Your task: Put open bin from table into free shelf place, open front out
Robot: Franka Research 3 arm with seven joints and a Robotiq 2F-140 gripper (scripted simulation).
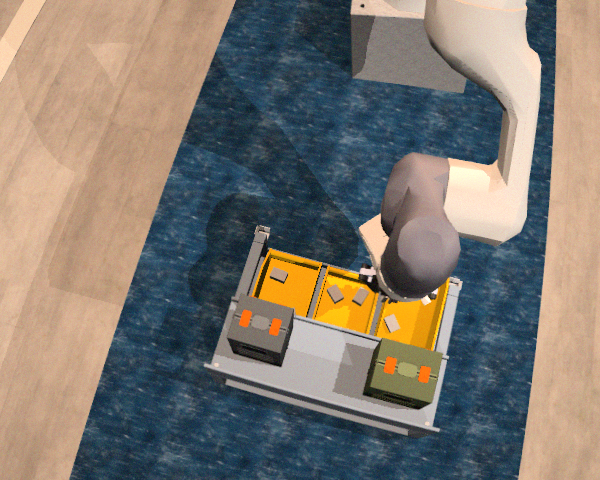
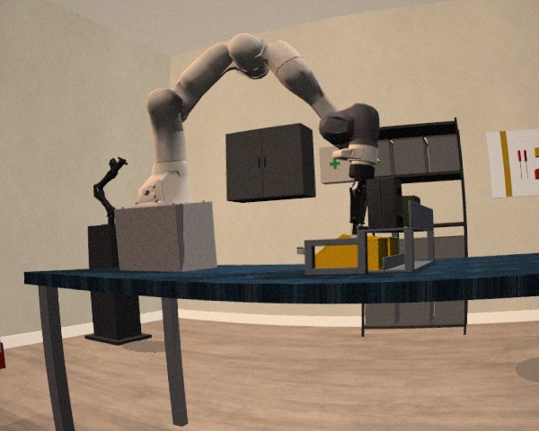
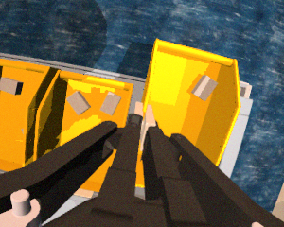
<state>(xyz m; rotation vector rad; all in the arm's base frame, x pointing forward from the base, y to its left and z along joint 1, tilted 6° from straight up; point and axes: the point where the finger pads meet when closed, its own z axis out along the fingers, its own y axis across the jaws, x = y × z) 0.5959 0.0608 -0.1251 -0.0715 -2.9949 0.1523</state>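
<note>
Exterior view: from where I stand, the pale block (image 1: 411, 51) (image 2: 149, 239) sits on the blue table (image 1: 300, 155) (image 2: 242, 283) at the left. The arm (image 1: 522, 129) (image 2: 205, 69) climbs from it, arches over its high elbow and slopes down to the right, its dark wrist (image 1: 422, 253) (image 2: 353, 125) bent so that the pincer (image 1: 389, 298) (image 2: 355, 229) (image 3: 141, 113) points nearly straight down at the grey shelf (image 1: 318, 291) (image 2: 361, 250) (image 3: 234, 163).

From above, going left to right, the left bin (image 1: 287, 291) (image 2: 337, 257) (image 3: 14, 113) holds one small block, the middle bin (image 1: 344, 310) (image 3: 92, 123) holds two, and the right bin (image 1: 411, 322) (image 3: 194, 99) holds one. The dark box (image 1: 261, 330) (image 2: 384, 203) stands on the board at the left, the green box (image 1: 403, 372) (image 2: 411, 211) at the right.

The pincer is pressed together on the right bin's left side wall. That bin is the one to be placed; it is at the right-hand place, and in the wrist view its front end reaches out past the line of the other two. I can't tell whether its bottom touches the shelf.
</note>
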